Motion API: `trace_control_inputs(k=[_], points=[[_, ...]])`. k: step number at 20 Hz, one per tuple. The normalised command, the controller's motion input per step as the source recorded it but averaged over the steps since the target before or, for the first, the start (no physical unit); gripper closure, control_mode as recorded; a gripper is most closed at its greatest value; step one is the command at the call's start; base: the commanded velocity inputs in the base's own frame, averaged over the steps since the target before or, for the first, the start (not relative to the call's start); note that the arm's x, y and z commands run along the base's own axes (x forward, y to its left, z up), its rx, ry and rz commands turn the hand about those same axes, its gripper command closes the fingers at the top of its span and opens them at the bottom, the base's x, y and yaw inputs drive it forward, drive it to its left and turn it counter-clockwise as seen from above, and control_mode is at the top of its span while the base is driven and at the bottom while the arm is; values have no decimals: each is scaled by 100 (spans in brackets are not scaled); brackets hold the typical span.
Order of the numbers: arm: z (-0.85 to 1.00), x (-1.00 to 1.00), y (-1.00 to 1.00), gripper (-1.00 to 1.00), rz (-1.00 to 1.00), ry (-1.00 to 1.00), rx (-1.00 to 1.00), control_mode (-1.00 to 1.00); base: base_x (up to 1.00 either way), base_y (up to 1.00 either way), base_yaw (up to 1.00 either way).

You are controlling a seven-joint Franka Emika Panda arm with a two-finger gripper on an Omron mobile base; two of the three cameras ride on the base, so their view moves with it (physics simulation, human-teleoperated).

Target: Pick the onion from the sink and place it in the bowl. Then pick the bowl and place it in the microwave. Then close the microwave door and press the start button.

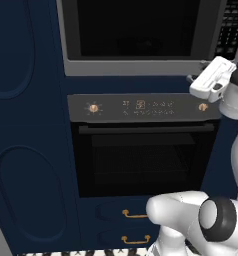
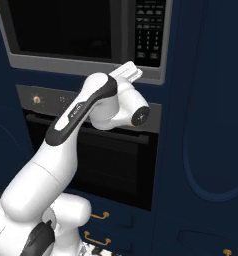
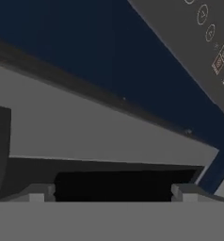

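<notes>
Hand view: tool [image 3: 114, 193], fingers spread wide, points at microwave [image 3: 109, 141] lower frame.

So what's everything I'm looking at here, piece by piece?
microwave: one, grey frame, built in at the top
microwave door: one, black glass, shut
keypad panel: one, black, right of the door
oven: one, black with brass knobs, below the microwave
drawers: two, navy with brass handles, under the oven
cabinet fronts: navy, on both sides
arm: one, white with dark joints
pincer: one, dark tips apart, open, up by the microwave's lower right corner
</notes>
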Motion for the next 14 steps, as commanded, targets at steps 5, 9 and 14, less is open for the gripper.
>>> trace_control_inputs(k=[5,9,14], points=[[-18,97,21,-100,0,-1,17,-100,0,0,0],[-29,16,58,-100,1,-4,8,-100,0,0,0],[-13,-40,96,-100,1,-6,0,-100,0,0,0]])
